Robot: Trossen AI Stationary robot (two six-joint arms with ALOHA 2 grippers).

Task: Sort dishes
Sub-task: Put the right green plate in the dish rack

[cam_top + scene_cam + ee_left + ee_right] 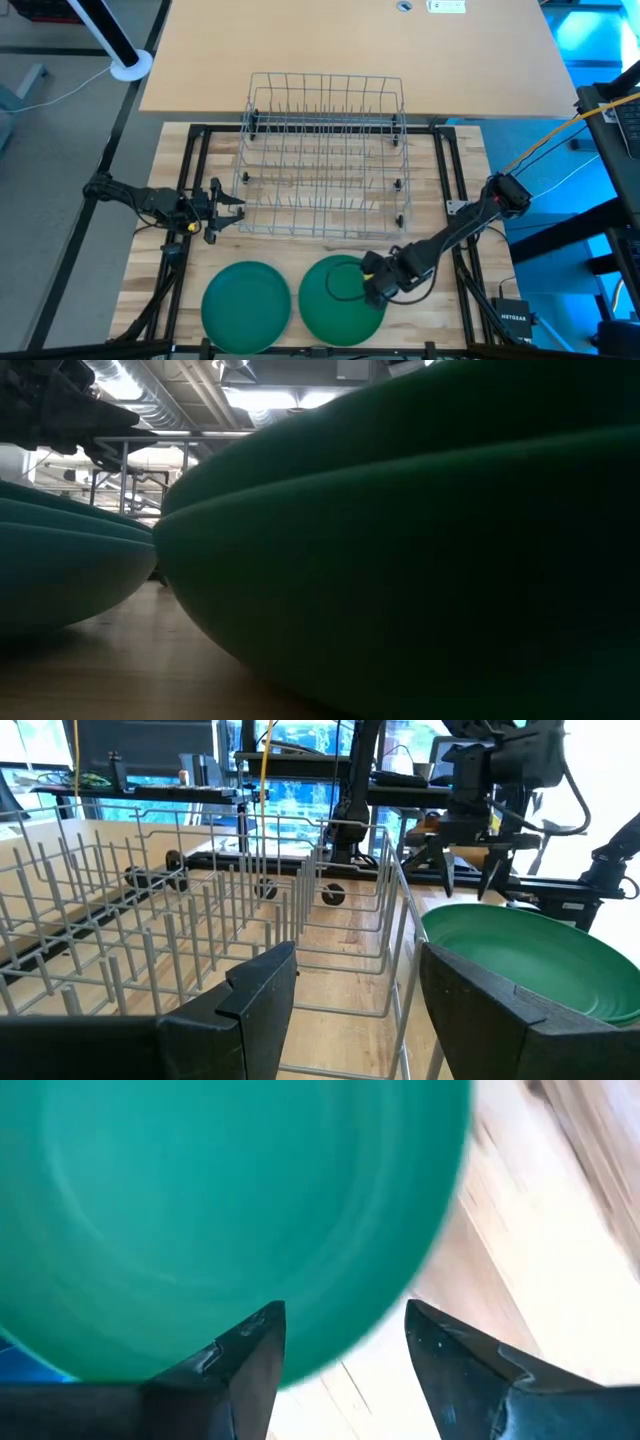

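Two stacks of round, matte, green-to-teal plastic plates lie on the near part of the wooden table: the left stack of plates and the right stack of plates, just beside each other. The empty grey wire dish rack stands farther back, near the table's middle.

Risks, as a judgement: the right gripper is poised over the right-hand rim of the right stack with its fingers spread to a moderate gap and nothing between them. If it closes on the rim too shallowly, the smooth plate may slip out on lifting. If the lower finger goes too deep, two nested plates may come up together. A push against the rim instead of a pinch could slide the stack into its neighbour. Later, a plate tilted off the tine line could jam against the rack wires.

Pose: the right arm reaches from the right side diagonally toward the near centre, wrist bent down, camera looking onto the plate's teal face. The left gripper waits at the rack's near left corner, pointed rightward along the rack's near edge, its fingers about half open and empty.
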